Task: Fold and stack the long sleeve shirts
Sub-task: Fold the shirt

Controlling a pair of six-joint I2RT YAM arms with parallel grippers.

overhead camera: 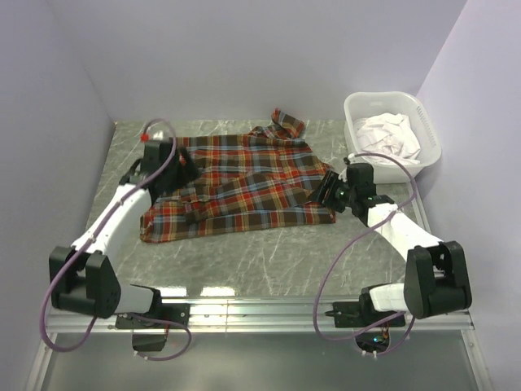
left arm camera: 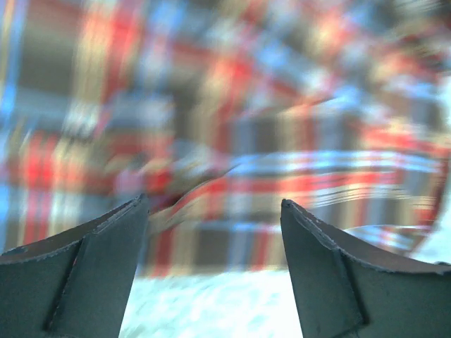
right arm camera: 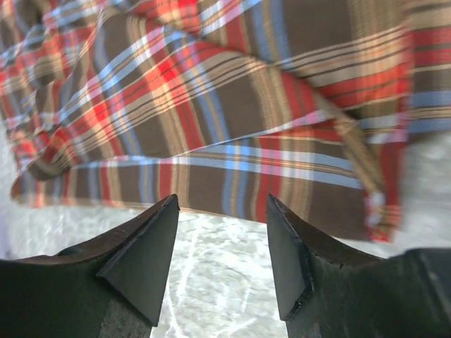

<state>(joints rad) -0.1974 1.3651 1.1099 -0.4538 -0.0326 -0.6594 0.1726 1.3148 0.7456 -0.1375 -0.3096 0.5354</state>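
A red, orange, teal and brown plaid long sleeve shirt lies spread and rumpled on the marble table, collar at the far side. My left gripper is open and empty at the shirt's left edge; its wrist view shows the blurred plaid just beyond the open fingers. My right gripper is open and empty at the shirt's right edge; its wrist view shows the hem just ahead of the fingers, with bare table between them.
A white laundry basket holding white cloth stands at the back right corner. Lilac walls enclose the table on three sides. Bare marble lies in front of the shirt.
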